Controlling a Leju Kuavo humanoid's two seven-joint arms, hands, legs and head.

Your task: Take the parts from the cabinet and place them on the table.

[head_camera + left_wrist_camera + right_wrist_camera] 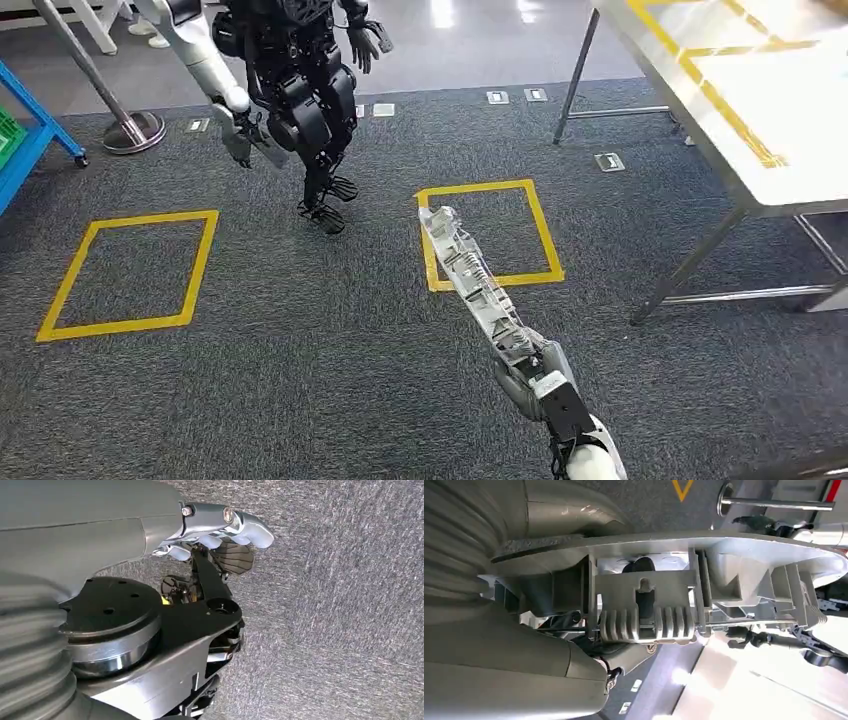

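A long grey ribbed part (pixel 468 268) is gripped at its near end by my right hand (pixel 535 382), low on the right of the head view. The part sticks out forward and to the left, above the carpet and across a yellow taped square (pixel 480 187). In the right wrist view the same part (pixel 704 597) spans the picture, with my right hand (pixel 524 630) wrapped around it. The white table (pixel 800 120) with yellow tape lines stands ahead on the right. My left hand (pixel 220 527) hangs over the carpet, holding nothing, its fingers loosely apart.
Another humanoid robot (pixel 300 90) stands ahead on the left. A blue rack (pixel 25 140) sits at the left edge, beside a stanchion base (pixel 133 130). A second yellow taped square (pixel 150 217) marks the carpet on the left. Table legs (pixel 690 262) reach the floor on the right.
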